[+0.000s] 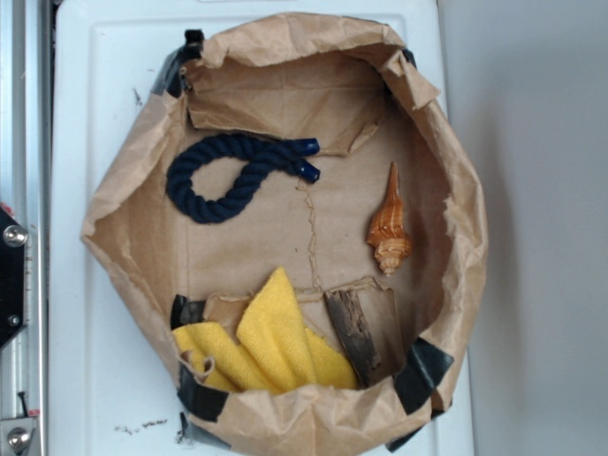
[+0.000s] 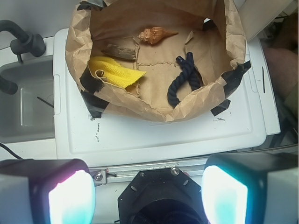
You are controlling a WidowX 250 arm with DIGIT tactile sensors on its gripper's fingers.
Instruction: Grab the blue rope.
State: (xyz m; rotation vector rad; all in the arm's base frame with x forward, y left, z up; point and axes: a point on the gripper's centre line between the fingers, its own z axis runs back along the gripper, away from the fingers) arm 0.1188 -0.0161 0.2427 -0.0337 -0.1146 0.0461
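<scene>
**Blue rope lies in the paper basin, gripper far from it**

The blue rope (image 1: pixel 237 176) lies curled in a loop on the floor of a brown paper basin (image 1: pixel 456 190), in its upper left part in the exterior view. Its two shiny blue capped ends lie close together and point to the right. In the wrist view the rope (image 2: pixel 183 79) is partly hidden behind the near paper wall.

Well apart from the rope, on the right side, lies an orange shell (image 1: pixel 389 226). Along the lower edge are a yellow cloth (image 1: pixel 271 347) and, just beside it, a piece of dark wood (image 1: pixel 353 334). The basin stands on a white board (image 1: pixel 95 95), fixed with black tape.

The gripper (image 2: pixel 148 193) shows only in the wrist view, at the bottom edge. Its two glowing pads (image 2: pixel 72 198) stand wide apart, so the jaws are released and hold nothing. It is outside the basin, not touching the rope
</scene>
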